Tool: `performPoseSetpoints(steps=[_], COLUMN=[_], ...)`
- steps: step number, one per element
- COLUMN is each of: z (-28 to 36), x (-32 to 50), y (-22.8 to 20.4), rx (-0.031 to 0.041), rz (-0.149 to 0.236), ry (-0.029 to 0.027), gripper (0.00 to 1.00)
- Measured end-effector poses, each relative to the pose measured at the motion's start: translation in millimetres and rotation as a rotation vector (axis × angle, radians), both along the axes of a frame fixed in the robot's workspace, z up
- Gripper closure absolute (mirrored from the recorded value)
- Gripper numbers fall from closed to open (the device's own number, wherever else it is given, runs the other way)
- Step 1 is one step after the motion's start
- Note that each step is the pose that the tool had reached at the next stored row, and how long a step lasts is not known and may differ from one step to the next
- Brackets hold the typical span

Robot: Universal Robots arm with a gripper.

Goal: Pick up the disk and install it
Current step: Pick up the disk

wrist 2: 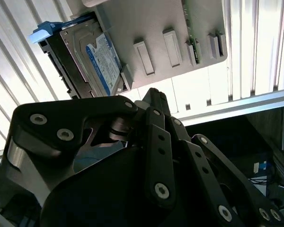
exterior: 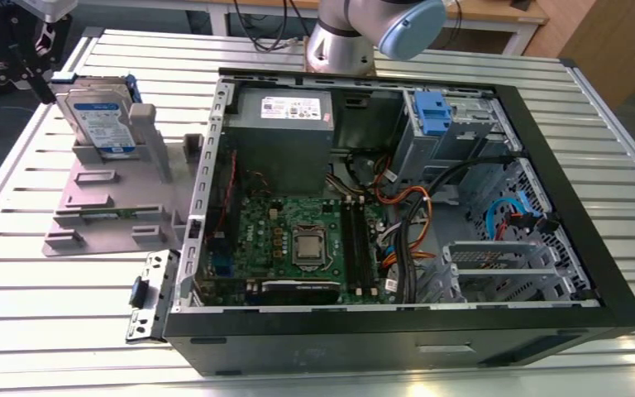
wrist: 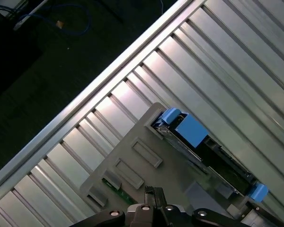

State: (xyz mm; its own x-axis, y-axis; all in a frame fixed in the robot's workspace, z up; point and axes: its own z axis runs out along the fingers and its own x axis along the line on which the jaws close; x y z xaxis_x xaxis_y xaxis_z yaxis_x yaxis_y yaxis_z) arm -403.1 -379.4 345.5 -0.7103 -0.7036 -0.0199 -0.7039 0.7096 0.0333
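Hovering near the disk [exterior: 102, 116] on its grey stand [exterior: 108, 207], the claw [wrist 2: 154, 97] is shut.

Silver, blue-framed disk [exterior: 99, 120] with white-and-blue label [exterior: 109, 126]; grey stand [exterior: 102, 203].

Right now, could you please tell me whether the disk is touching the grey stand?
Touching. The exterior view shows the disk standing on edge in the grey stand, its lower edge seated in the stand's slot.
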Motion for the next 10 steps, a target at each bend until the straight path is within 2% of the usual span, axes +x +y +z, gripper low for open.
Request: performPoseSetpoints(steps=[10], z=[0.0], x=[0.0], y=[0.0], rx=[-0.0002], rz=[0.045], ry=[0.0001], gripper=[0.90])
